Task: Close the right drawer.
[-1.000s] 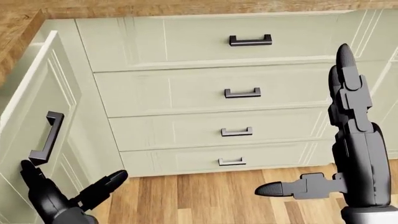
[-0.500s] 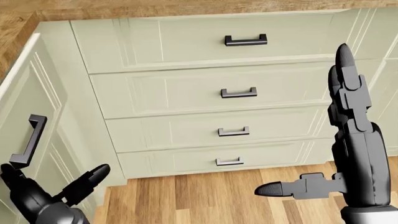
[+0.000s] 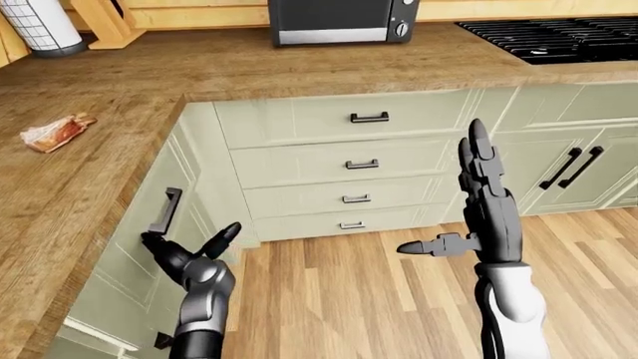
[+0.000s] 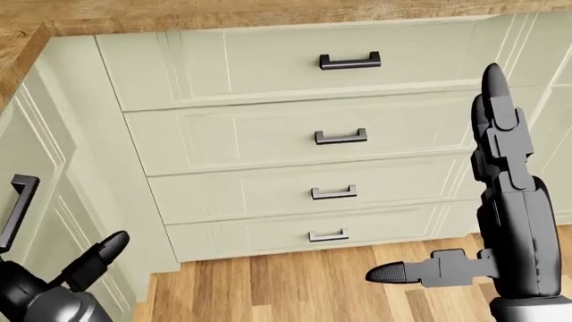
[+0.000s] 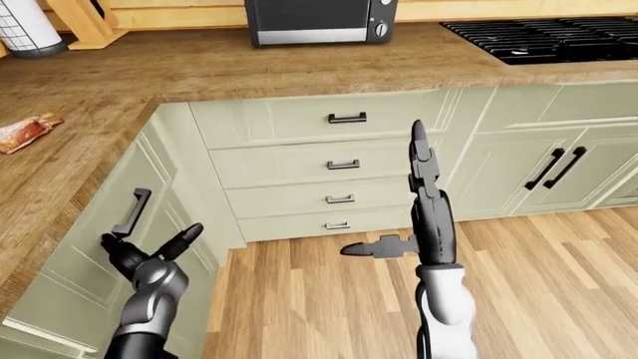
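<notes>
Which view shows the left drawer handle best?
Left-eye view: the drawer handle shows whole, with the open left hand just below it. The right-eye view shows it nearly as well, closer to the frame's left edge. The head view crops it at its left edge.

A wooden counter (image 3: 299, 71) bends round the corner across the upper half of the left-eye view, over pale green cabinets (image 3: 559, 161). A stack of four drawers (image 4: 295, 141) with dark handles fills the middle. A microwave (image 3: 344, 21) sits top centre, a black stove (image 3: 559, 37) at upper right. At upper left stands a white gridded cylinder (image 3: 40, 26), perhaps a paper roll. Plank floor (image 3: 399, 299) fills the lower right.
</notes>
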You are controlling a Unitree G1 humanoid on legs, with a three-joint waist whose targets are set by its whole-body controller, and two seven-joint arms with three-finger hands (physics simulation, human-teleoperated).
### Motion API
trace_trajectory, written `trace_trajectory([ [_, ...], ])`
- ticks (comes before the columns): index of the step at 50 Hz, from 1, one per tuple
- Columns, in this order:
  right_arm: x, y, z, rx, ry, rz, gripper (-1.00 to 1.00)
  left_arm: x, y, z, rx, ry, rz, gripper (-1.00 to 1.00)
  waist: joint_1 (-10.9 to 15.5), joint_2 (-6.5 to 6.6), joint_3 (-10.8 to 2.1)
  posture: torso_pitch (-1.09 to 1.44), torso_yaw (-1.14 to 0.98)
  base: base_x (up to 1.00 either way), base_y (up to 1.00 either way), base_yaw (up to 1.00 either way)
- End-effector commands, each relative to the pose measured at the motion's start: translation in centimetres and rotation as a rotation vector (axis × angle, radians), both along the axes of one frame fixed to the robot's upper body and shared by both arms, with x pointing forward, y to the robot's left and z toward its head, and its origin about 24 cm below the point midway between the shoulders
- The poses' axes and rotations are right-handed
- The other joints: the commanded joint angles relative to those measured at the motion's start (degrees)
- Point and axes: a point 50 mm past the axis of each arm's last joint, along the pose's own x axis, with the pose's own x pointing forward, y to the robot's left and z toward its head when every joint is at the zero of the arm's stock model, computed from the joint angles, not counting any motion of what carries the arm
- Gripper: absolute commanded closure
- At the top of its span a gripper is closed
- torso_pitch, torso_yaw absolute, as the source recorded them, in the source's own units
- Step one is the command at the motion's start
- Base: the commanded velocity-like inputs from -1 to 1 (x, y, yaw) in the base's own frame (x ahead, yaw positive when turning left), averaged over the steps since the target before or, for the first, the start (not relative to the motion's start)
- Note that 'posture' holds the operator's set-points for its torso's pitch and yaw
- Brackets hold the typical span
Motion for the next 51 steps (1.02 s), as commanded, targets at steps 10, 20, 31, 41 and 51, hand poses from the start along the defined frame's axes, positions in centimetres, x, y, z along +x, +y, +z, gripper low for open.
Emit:
trace_trajectory([
  [10, -0.2, 0.2, 1.5, -0.012, -0.081, 0.007, -1.00, 0.0, 2.9, 1.2, 0.009, -0.029, 0.150, -1.00, 0.5, 0.06, -0.81, 0.00, 0.00, 0.00, 0.00, 0.00],
  [20, -0.2, 0.2, 1.3, -0.015, -0.079, 0.009, -1.00, -0.2, 4.2, 1.1, -0.021, -0.010, 0.211, -1.00, 0.4, 0.28, -0.72, 0.00, 0.00, 0.00, 0.00, 0.00],
  [31, -0.3, 0.2, 1.3, -0.015, -0.079, 0.005, -1.00, -0.4, 5.5, 0.8, -0.060, 0.010, 0.276, -1.00, 0.1, 0.56, -0.62, 0.00, 0.00, 0.00, 0.00, 0.00],
  [41, -0.3, 0.2, 1.4, -0.017, -0.079, 0.005, -1.00, -0.4, 6.6, 0.5, -0.069, 0.033, 0.336, -1.00, -0.4, 0.91, -0.44, 0.00, 0.00, 0.00, 0.00, 0.00],
  [51, -0.2, 0.2, 1.4, -0.017, -0.078, 0.005, -1.00, -0.3, 6.3, 0.6, -0.070, 0.030, 0.313, -1.00, -0.6, 1.06, -0.37, 0.00, 0.00, 0.00, 0.00, 0.00],
])
